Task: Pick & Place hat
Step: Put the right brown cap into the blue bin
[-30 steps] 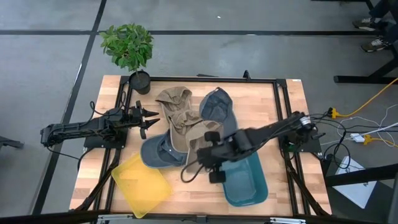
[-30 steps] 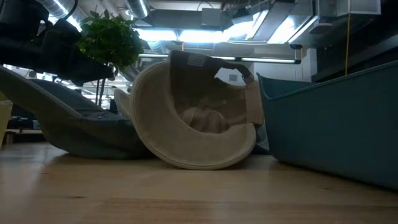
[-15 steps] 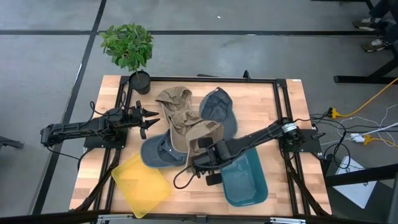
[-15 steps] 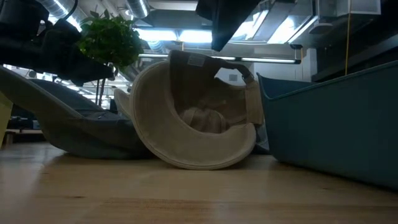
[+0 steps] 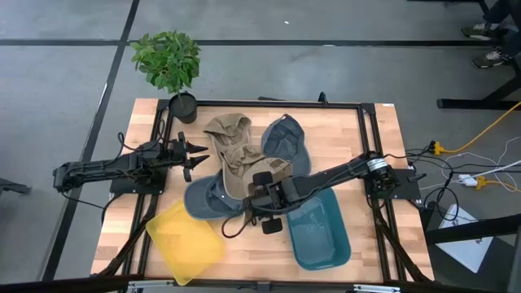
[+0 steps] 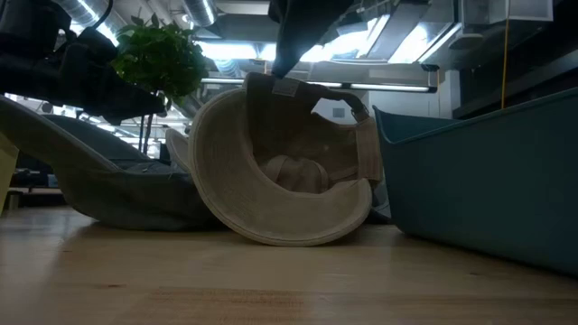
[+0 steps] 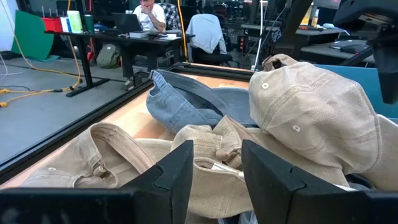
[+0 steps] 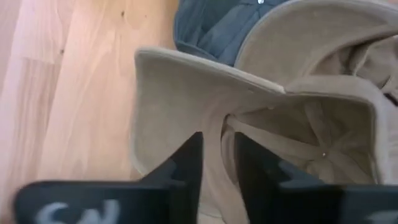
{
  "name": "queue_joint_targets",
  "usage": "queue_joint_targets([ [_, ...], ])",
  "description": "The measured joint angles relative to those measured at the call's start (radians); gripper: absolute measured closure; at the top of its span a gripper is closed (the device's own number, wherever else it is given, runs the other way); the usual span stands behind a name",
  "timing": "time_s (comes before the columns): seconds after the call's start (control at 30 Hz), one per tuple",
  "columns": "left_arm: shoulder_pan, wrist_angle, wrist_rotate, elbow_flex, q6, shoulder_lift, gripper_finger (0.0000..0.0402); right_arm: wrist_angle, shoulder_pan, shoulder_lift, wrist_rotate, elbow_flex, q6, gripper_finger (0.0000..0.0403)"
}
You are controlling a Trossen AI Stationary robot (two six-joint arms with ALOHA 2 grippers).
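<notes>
The right gripper (image 5: 254, 198) hovers just above the upturned tan hat (image 5: 244, 175), fingers (image 8: 186, 163) narrowly parted — nothing held. The hat lies mid-table in a pile with a blue hat (image 5: 203, 198), beside the teal bin (image 5: 321, 236). The left gripper (image 5: 195, 151) waits apart, fingers spread.

high looks straight down; low sits at table level (both share tan cap (image 5: 244, 167))

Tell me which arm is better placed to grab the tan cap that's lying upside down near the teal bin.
The right. The right gripper hangs directly over the upturned tan cap, open, its fingers still above it. The left gripper waits at the pile's far edge, away from the teal bin.
</notes>
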Motion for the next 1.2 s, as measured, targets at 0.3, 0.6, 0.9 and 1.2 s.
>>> queue_joint_targets([
  [0.3, 0.0, 0.0, 0.0, 0.0, 0.0, 0.0, 0.027, 0.224, 0.008, 0.002, 0.046, -0.148, -0.576, 0.0182],
  [0.6, 0.0, 0.0, 0.0, 0.0, 0.0, 0.0, 0.027, 0.325, 0.036, 0.0, 0.187, -0.157, -0.873, 0.0176],
  [0.9, 0.0, 0.0, 0.0, 0.0, 0.0, 0.0, 0.027, 0.34, 0.039, 0.035, 0.175, -0.157, -1.061, 0.0183],
  [1.2, 0.0, 0.0, 0.0, 0.0, 0.0, 0.0, 0.027, 0.372, 0.018, 0.063, 0.176, -0.157, -1.046, 0.0281],
])
